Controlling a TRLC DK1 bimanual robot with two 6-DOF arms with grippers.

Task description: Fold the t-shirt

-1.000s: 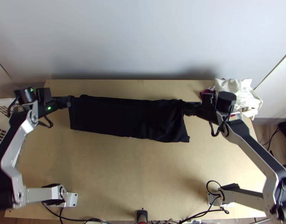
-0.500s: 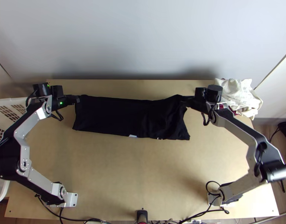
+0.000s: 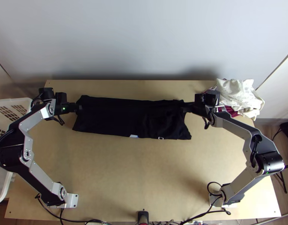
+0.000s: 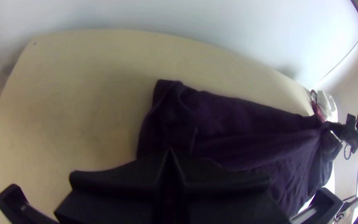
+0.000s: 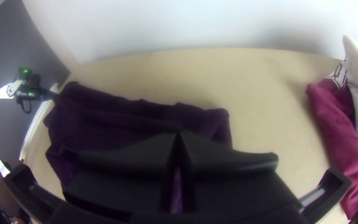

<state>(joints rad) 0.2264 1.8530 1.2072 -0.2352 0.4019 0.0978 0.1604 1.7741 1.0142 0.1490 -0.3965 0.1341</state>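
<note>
Label [image 3: 133,136] has come into sight on the near edge of the black t-shirt [image 3: 117,122], a long strip at the table's [image 3: 125,176] 12 o'clock. Beyond that edge, the left gripper [image 3: 80,108], at the shirt's 9 o'clock, has shifted inward and pinches cloth; the right gripper [image 3: 186,108] pinches at 3 o'clock. This lengthwise fold seems nearly ready for release.

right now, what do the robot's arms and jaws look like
The left arm and right arm match: angular silver-grey links dotted with small screws, chunky black joints, and black cables looping near wrists and bases. A small green light glows on the left wrist housing. The jaws are wide, flat and black, tapering towards the tips.
</note>
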